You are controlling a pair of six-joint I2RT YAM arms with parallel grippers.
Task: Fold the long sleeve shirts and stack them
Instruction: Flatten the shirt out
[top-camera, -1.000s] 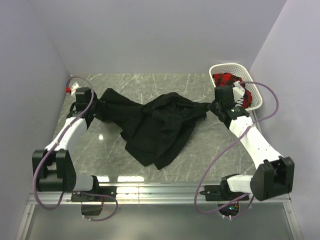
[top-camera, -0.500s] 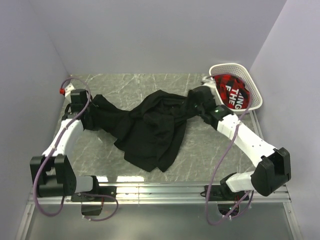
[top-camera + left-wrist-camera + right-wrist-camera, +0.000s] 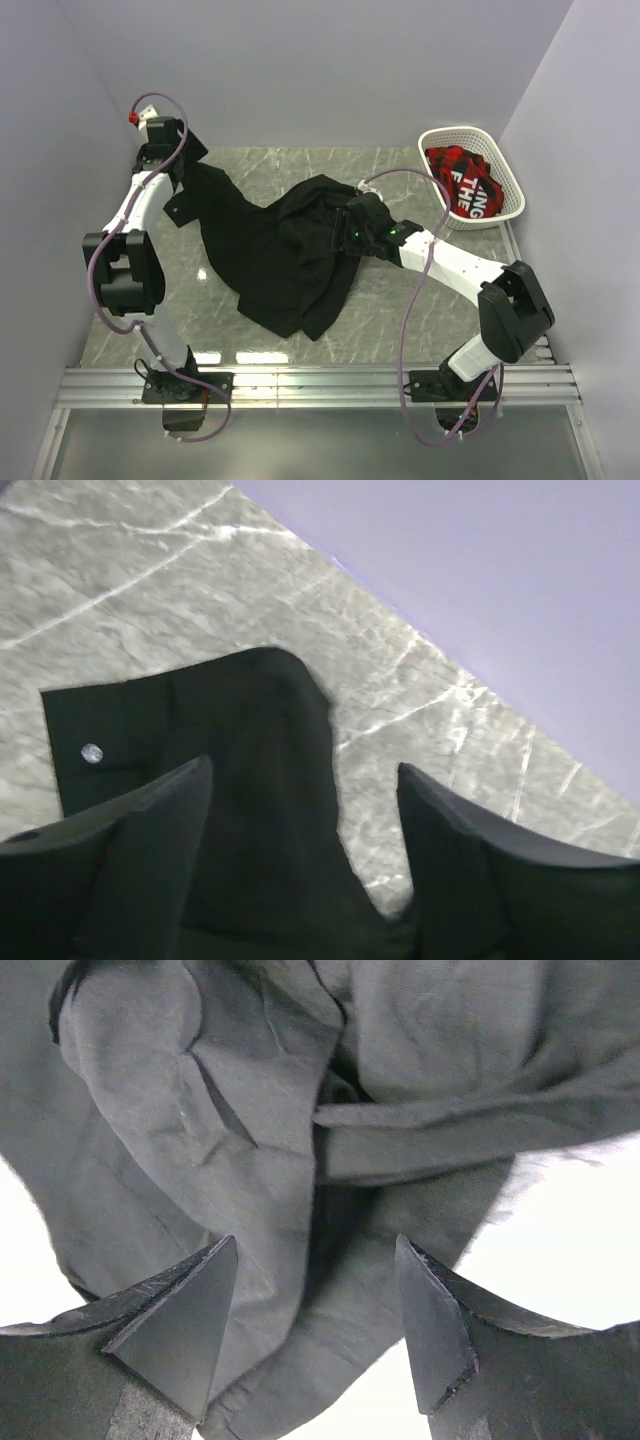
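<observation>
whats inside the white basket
A red and black checked cloth with white lettering fills the basket. Whatever lies under the cloth, and the basket's floor, is covered.

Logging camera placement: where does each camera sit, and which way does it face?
Top external: above and behind the bases, looking down on table, left arm, right arm, black shirt, white basket.
Left wrist: on that arm, facing past left gripper to a buttoned cuff.
Right wrist: past right gripper onto the crumpled shirt.
Shared: the shirt.
</observation>
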